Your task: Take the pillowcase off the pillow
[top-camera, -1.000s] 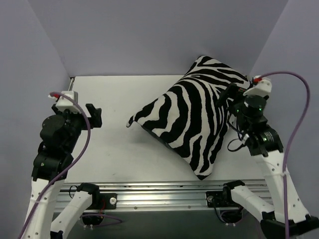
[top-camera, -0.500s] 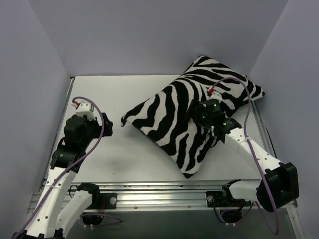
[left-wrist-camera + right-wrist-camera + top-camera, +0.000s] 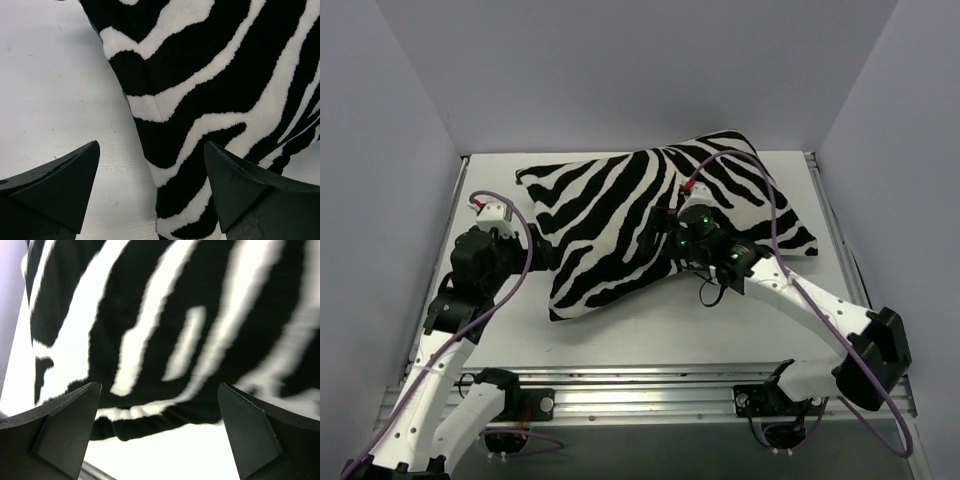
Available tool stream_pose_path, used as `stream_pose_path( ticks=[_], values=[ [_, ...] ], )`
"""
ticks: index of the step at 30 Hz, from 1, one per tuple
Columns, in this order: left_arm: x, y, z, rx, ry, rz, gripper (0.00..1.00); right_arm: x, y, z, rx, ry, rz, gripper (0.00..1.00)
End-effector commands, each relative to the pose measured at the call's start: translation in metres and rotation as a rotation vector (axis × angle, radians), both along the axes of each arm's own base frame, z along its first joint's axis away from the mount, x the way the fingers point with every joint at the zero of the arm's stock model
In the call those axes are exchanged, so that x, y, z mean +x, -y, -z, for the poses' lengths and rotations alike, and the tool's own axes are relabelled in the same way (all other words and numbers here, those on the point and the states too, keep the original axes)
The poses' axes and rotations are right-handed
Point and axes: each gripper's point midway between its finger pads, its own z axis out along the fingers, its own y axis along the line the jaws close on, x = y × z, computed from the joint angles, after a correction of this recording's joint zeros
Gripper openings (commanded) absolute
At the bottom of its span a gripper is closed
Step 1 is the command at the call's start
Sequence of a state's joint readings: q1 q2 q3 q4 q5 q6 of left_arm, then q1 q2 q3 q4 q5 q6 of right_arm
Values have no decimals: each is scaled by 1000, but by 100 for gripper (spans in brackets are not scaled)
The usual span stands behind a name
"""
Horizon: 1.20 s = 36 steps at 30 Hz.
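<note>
Black-and-white stripes, top view: the pillowcase lies striped side up across the table, running from about 10 o'clock to 3 o'clock. It lies flat, with no pillow inside, and I see no white filling and no opening.
Left arm, top view: the left gripper is raised above the cover's 8 o'clock edge.
Right arm, top view: the right gripper is over the cover's middle. I cannot read its spread from up here.
Left wrist view: the jaws are spread wide and hold nothing. The cover's side edge runs up between them toward 12 o'clock, with bare table at 9 o'clock.
Right wrist view: this view is blurred. The jaws are wide apart and empty, stripes fill the view, and the cover's rim runs along 6 o'clock with table beyond it.
Step in hand: I judge this as going for another hold on the cloth, to spread it out.
Doing it well: I would drop the left jaws over the edge and pinch the cloth there. The right arm should press or pin the bulk so the cloth does not slide.
Risk: if I grab too much cloth at once, the whole thing simply drags across the table.
</note>
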<state>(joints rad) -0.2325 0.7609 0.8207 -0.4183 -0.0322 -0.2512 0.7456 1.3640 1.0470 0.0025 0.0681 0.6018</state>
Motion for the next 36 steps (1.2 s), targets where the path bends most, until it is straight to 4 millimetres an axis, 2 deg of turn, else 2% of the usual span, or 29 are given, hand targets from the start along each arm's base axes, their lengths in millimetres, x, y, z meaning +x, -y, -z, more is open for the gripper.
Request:
stream_pose_path(
  ticks=[1, 2, 3, 6, 7, 8, 9, 10, 11, 12, 13, 14, 15, 16, 18, 19, 21, 22, 23, 24, 25, 27, 28, 29, 30, 32, 33, 35, 36],
  values=[
    [22, 16, -48, -20, 113, 54, 94, 11, 66, -35, 46, 66, 272, 100],
    [27, 17, -55, -19, 122, 55, 94, 8, 81, -46, 85, 82, 310, 100],
    [35, 19, -65, -16, 148, 58, 94, 4, 93, -31, 85, 49, 338, 100],
    [69, 28, -90, -6, 182, 66, 94, 3, 139, -18, 125, 12, 474, 100],
    [89, 35, -80, 8, 146, 73, 94, 2, 144, -14, 139, -1, 480, 100],
    [101, 39, -102, 3, 187, 75, 94, 4, 158, -14, 152, -1, 514, 100],
    [115, 42, -107, 8, 201, 75, 94, 5, 163, -10, 163, -6, 523, 100],
    [140, 49, -87, 23, 150, 78, 94, 1, 162, 3, 174, -42, 501, 100],
    [154, 56, -108, 15, 195, 85, 94, 6, 172, 6, 196, -49, 521, 100],
    [168, 61, -103, 23, 183, 90, 94, 11, 173, 6, 228, -39, 519, 100],
    [191, 67, -74, 40, 118, 88, 94, 9, 164, 19, 264, -84, 467, 100],
    [201, 75, -83, 38, 125, 95, 94, 19, 166, 13, 315, -55, 468, 100],
    [210, 81, -73, 39, 96, 99, 94, 22, 163, 16, 329, -55, 451, 100],
    [222, 89, -43, 43, 28, 111, 94, 26, 160, 23, 327, -72, 440, 100],
    [223, 100, -12, 36, -65, 121, 94, 38, 153, 22, 319, -52, 398, 100],
    [220, 102, 0, 32, -100, 108, 94, 45, 150, 36, 300, -88, 392, 100],
    [198, 108, 35, 14, -213, 80, 94, 61, 140, 31, 304, -78, 346, 100],
    [188, 110, 46, 4, -247, 70, 94, 69, 137, 47, 286, -114, 335, 100],
    [178, 112, 58, -5, -276, 68, 94, 81, 131, 37, 306, -81, 314, 100],
    [161, 122, 57, -34, -287, 81, 94, 86, 123, 35, 324, -82, 277, 99],
    [138, 121, 87, -22, -361, 87, 94, 93, 116, 47, 316, -108, 257, 99],
    [107, 130, 90, -63, -381, 121, 94, 112, 102, 31, 328, -75, 210, 98],
    [81, 135, 113, -57, -441, 145, 94, 118, 90, 41, 311, -100, 182, 98],
    [66, 141, 116, -76, -458, 175, 94, 122, 82, 39, 294, -90, 151, 98],
    [50, 149, 104, -129, -455, 208, 94, 135, 71, 20, 298, -51, 121, 98],
    [13, 163, 113, -148, -495, 267, 94, 142, 51, 28, 259, -61, 71, 98],
    [-1, 172, 97, -198, -474, 299, 94, 147, 44, 25, 253, -51, 55, 98],
    [-25, 183, 94, -227, -483, 343, 94, 159, 27, 18, 243, -32, 16, 98],
    [-30, 184, 80, -268, -459, 345, 94, 162, 22, 17, 242, -32, 5, 98]
  ],
)
